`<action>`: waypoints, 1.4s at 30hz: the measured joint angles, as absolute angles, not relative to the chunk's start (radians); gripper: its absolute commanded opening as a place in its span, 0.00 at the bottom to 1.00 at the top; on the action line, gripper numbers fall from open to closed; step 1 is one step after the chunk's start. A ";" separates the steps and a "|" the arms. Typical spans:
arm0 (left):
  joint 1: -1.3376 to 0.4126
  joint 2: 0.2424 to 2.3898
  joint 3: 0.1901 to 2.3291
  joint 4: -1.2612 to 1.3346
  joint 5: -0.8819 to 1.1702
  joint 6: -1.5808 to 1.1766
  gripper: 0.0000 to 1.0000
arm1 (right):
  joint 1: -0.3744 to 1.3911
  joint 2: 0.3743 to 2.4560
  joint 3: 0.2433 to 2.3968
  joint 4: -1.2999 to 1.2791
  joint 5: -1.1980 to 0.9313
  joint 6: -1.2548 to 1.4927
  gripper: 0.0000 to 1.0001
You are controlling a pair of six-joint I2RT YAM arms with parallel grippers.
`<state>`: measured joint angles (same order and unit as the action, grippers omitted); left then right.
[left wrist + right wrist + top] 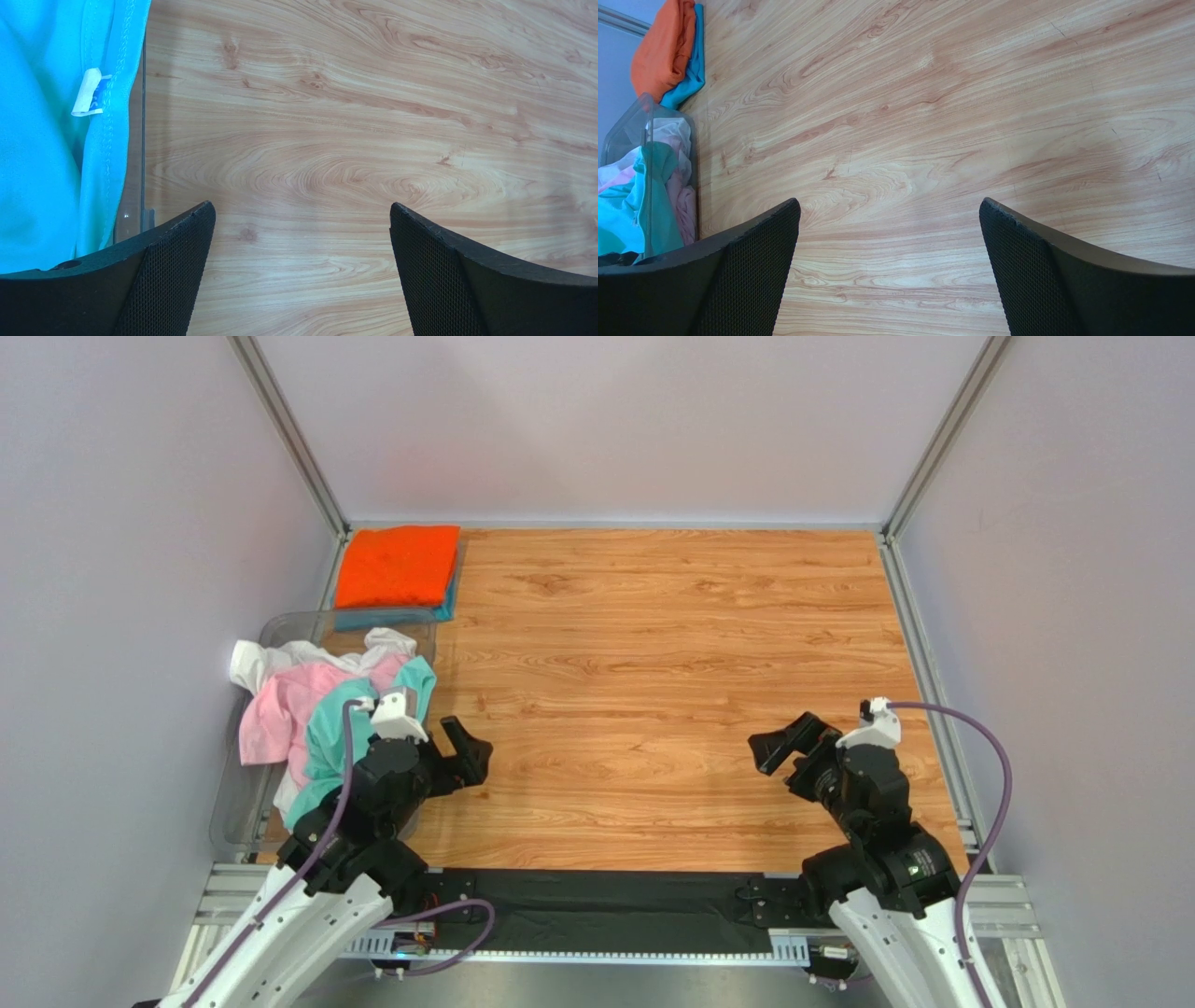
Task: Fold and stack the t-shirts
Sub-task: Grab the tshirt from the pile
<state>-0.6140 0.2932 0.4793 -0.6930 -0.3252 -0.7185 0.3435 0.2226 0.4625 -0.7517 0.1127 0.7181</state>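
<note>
Mint-green t-shirt (330, 735) and pink t-shirt (274, 717) heaped in clear bin (236, 812) | left gripper (302, 210) wide | right gripper (889, 203) wide

Wood-grain tabletop (659, 672) lying open mid-table; clear plastic bin (239, 805) of crumpled t-shirts (288, 714) crowding left edge, folded orange t-shirt (397, 564) blocking far-left corner.

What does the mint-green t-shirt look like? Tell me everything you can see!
The mint-green t-shirt is soft, plain cloth, not folded, all crumpled. It lies in a clear bin at the table's left side, heaped partly over a pink t-shirt, with a white t-shirt next to it. Up close you can see a stitched hem and a small white tag. The left arm hides part of it from above. Nothing grips it.
</note>
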 measured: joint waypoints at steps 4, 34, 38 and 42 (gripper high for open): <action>-0.614 0.329 0.479 -0.693 -0.326 -0.722 1.00 | 0.344 0.205 0.463 -0.750 0.112 0.718 1.00; -0.017 0.987 0.760 -0.699 -0.478 -0.768 0.87 | 0.344 0.262 0.439 -0.714 0.054 0.693 1.00; 0.041 1.108 0.763 -0.646 -0.442 -0.739 0.00 | 0.344 0.268 0.439 -0.714 0.054 0.691 1.00; 0.058 1.158 0.776 -0.643 -0.424 -0.723 0.00 | 0.344 0.268 0.439 -0.714 0.054 0.691 1.00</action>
<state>0.0578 1.1580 0.7757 -0.6430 -0.4244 -0.7231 0.3439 0.2680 0.4393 -0.7136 0.0544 0.6914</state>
